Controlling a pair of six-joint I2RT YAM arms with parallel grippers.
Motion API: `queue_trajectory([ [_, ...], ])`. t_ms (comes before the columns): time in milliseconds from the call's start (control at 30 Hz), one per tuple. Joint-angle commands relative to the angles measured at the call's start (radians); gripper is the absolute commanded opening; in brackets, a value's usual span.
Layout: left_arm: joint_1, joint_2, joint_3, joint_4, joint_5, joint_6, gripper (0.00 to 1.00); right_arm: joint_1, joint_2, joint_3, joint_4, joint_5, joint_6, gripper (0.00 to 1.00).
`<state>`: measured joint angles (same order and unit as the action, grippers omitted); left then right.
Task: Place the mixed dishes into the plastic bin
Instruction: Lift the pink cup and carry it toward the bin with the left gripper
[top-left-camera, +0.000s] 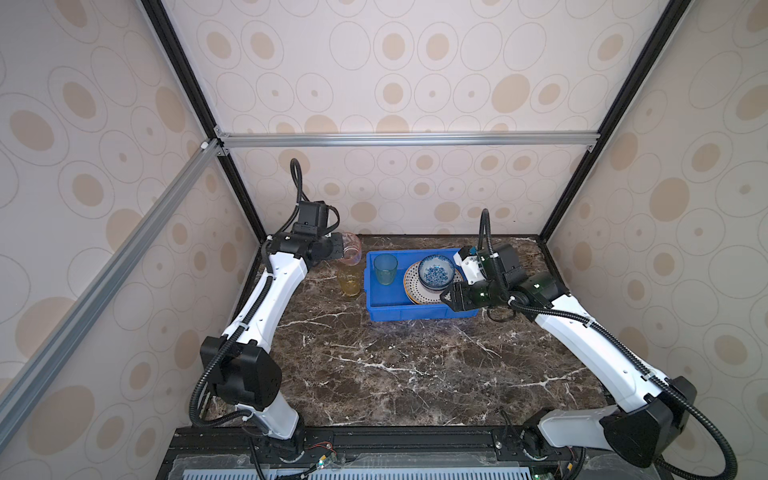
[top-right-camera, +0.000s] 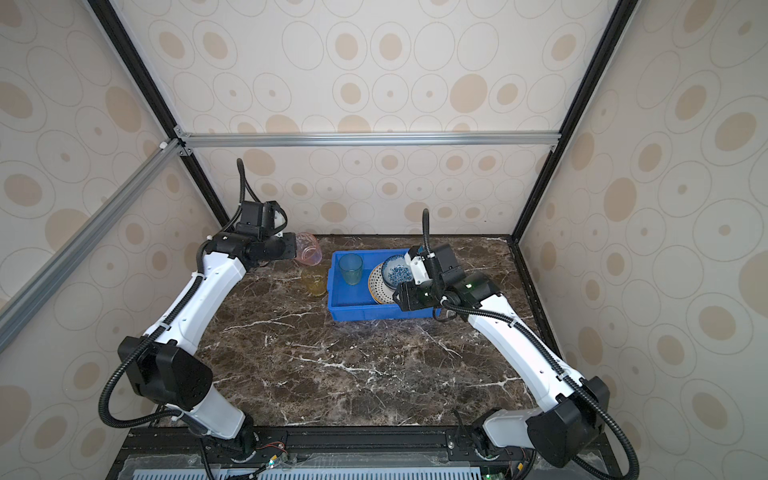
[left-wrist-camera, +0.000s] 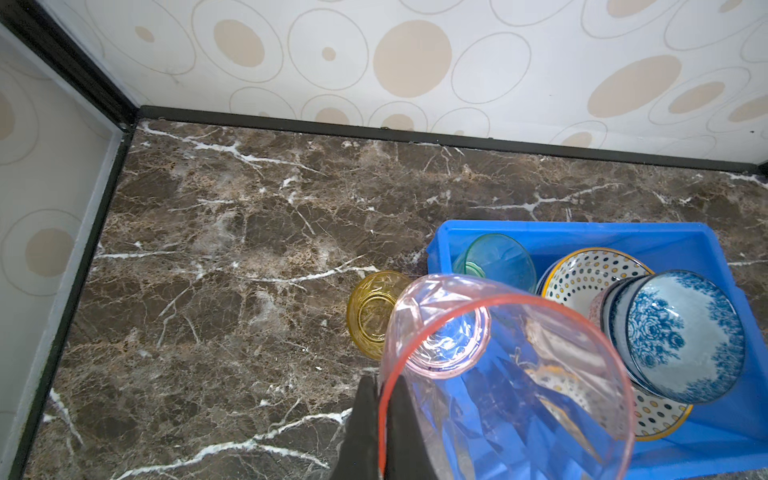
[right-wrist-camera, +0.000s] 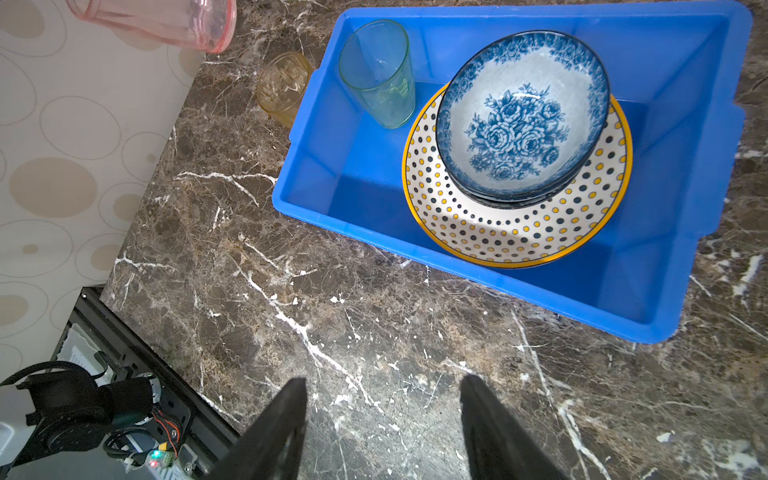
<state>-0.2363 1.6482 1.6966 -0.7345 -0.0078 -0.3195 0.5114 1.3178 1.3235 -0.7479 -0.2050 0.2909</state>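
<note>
Left gripper (left-wrist-camera: 380, 415) pinches the thin rim of a pink see-thru faceted tumbler (left-wrist-camera: 498, 374), tilted aloft by the left end of the glossy blue plastic bin (top-left-camera: 415, 318); right gripper (right-wrist-camera: 384, 382) hangs part open, empty. Risk: the slick wall could slip from that pinch, or clip the amber tumbler (top-left-camera: 349, 282) on the marble-look table (top-left-camera: 395, 374), or the upright green tumbler (top-left-camera: 385, 269) & floral bowl (top-left-camera: 435, 270) on the dotted plate (top-left-camera: 411, 286) inside.

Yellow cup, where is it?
In both top views the amber tumbler stands on the table just left of the blue bin, outside it, near the pink tumbler held by the left gripper.
</note>
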Motion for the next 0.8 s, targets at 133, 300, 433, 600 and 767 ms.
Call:
queue_trajectory([
  [133, -0.054, 0.067, 0.106, -0.038, -0.037, 0.02, 0.0, 0.012, -0.032, -0.015, -0.002, 0.021, -0.004, 0.62],
  [300, -0.082, 0.102, 0.14, -0.051, -0.05, 0.022, 0.0, 0.012, -0.037, -0.02, -0.007, 0.032, -0.01, 0.62],
  [433, -0.1, 0.133, 0.164, -0.063, -0.058, 0.022, 0.0, 0.012, -0.038, -0.021, -0.011, 0.041, -0.016, 0.62],
  [600, -0.122, 0.176, 0.207, -0.08, -0.067, 0.021, 0.0, 0.012, -0.041, -0.026, -0.016, 0.048, -0.022, 0.62],
  [767, -0.143, 0.222, 0.255, -0.09, -0.069, 0.022, 0.0, 0.012, -0.043, -0.028, -0.021, 0.063, -0.032, 0.62],
])
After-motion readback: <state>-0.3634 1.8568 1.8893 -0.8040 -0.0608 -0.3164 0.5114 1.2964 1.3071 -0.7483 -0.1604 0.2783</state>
